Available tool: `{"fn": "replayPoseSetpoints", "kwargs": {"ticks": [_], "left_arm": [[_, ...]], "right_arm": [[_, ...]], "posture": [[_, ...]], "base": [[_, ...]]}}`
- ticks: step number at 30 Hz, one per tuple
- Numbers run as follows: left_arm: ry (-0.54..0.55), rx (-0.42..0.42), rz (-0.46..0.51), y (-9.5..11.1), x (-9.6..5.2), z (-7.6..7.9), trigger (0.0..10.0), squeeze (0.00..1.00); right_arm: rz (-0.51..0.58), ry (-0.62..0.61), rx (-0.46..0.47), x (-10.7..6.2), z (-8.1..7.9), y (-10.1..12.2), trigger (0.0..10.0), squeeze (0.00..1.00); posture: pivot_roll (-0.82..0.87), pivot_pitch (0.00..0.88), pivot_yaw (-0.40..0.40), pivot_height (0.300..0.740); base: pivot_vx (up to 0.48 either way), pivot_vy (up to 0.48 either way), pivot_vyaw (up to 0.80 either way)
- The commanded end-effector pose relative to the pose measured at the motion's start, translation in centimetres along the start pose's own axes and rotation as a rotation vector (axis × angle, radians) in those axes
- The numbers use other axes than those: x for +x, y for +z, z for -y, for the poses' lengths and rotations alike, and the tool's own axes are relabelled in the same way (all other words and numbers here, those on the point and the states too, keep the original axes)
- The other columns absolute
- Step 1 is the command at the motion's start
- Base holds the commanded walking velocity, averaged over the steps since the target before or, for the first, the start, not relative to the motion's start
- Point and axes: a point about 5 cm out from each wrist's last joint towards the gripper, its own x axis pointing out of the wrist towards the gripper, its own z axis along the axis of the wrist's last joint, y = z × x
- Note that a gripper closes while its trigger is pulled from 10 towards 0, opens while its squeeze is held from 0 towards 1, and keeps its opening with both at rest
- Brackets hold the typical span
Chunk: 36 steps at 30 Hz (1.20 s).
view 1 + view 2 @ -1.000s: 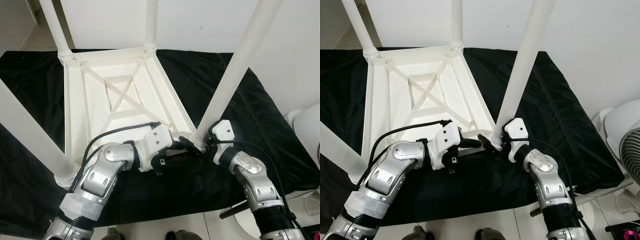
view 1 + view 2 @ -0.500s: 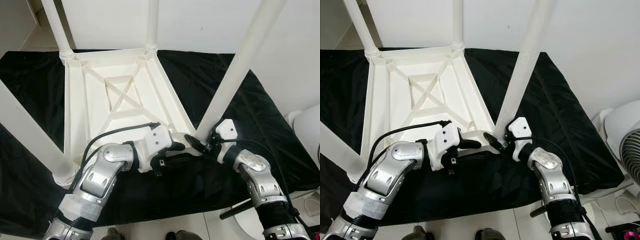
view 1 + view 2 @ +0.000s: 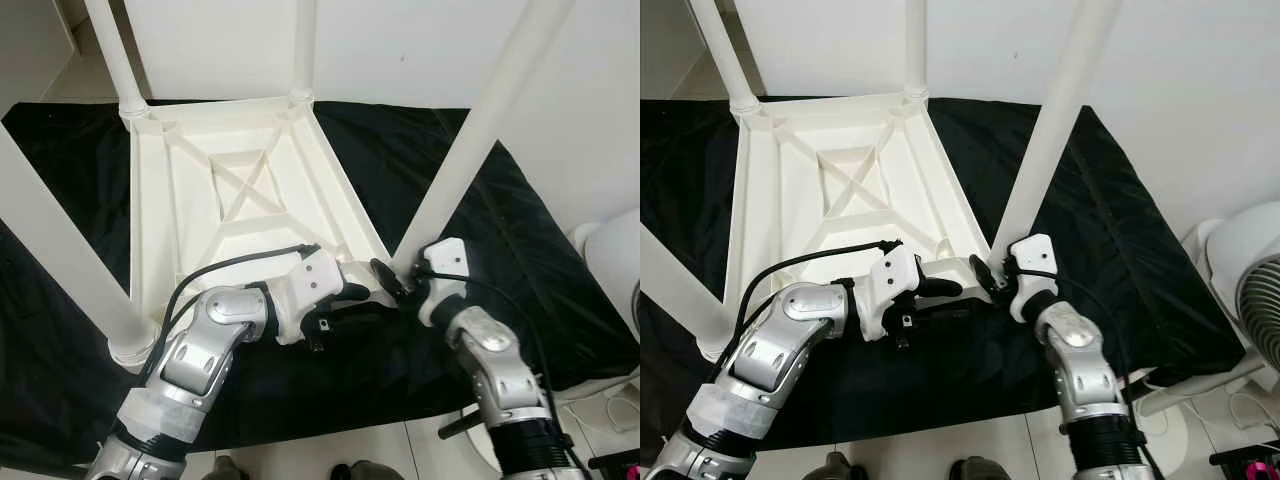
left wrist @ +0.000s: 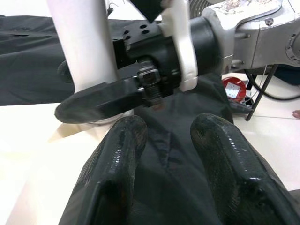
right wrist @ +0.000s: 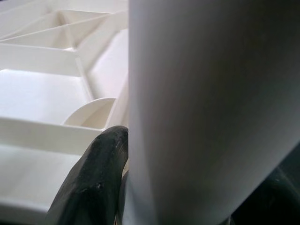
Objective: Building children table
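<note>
**Q:** Left eye view — what is laid out?

**A:** A white plastic children's table [image 3: 215, 200] lies upside down on a black sheet [image 3: 520, 270], legs pointing up. The right gripper [image 3: 396, 283] has its fingers closed around the base of the near right leg [image 3: 470, 150], where it meets the corner socket. The left gripper [image 3: 362, 293] rests just beside it at the tabletop's near edge, fingers slightly parted and holding nothing.

**Q:** How should this step be done well?

**A:** The leg leans a little away from upright, so it likely is not fully seated. Keep the grasp low, straighten the leg over its socket, then press or twist it down while the left gripper steadies the tabletop against sliding.
</note>
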Motion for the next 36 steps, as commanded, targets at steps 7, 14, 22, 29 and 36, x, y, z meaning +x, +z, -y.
{"fn": "replayPoseSetpoints", "kwargs": {"ticks": [7, 14, 22, 29, 36], "left_arm": [[0.069, 0.007, -0.001, 0.2, 0.0, -0.8, 10.0, 0.00], [0.082, 0.020, -0.013, 0.2, -0.5, -1.5, 10.0, 0.00], [0.066, 0.016, -0.006, 0.2, -0.1, -0.8, 10.0, 0.00], [0.062, 0.007, -0.004, 0.0, 0.1, -0.4, 10.0, 0.00], [0.072, 0.008, -0.008, 0.0, -0.2, -0.8, 10.0, 0.00]], "right_arm": [[-0.022, -0.285, 0.135, -0.3, -2.5, -0.4, 10.0, 0.00], [-0.004, -0.241, 0.138, -0.2, -3.8, 0.3, 10.0, 0.00], [0.044, -0.164, 0.159, -0.6, -4.2, 1.1, 10.0, 1.00], [0.045, -0.106, 0.080, -2.2, -2.7, 0.7, 10.0, 0.00], [0.067, 0.052, 0.020, -3.1, -0.6, 0.6, 10.0, 0.00]], "posture": [[-0.13, 0.044, -0.025, 0.740], [-0.13, 0.049, -0.016, 0.740], [-0.13, 0.058, -0.020, 0.740], [-0.13, 0.060, -0.025, 0.740], [-0.13, 0.063, -0.014, 0.740]], "base": [[0.000, 0.000, 0.00], [0.000, 0.000, 0.00], [0.000, 0.000, 0.00], [0.000, 0.000, 0.00], [0.000, 0.000, 0.00]]}}
